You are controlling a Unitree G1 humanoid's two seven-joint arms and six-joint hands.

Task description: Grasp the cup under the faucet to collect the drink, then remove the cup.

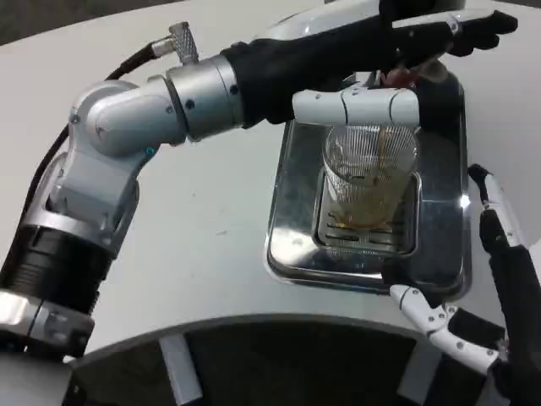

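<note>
A clear ribbed cup (369, 182) stands upright on the slotted grate (365, 244) of a shiny metal drip tray (287, 224). Amber drink fills its lower part. My left hand (385, 42) reaches over the top of the dispenser, its fingers stretched out to the right; a white finger (355, 106) lies across just above the cup's rim. A small red and dark faucet part (399, 78) peeks out under that hand. My right hand (500, 279) sits at the tray's right edge with fingers apart, holding nothing and clear of the cup.
The silver left forearm (203, 93) crosses the white table (194, 220) from the left. The table's curved front edge (254, 326) runs below the tray. Bare table lies left of the tray.
</note>
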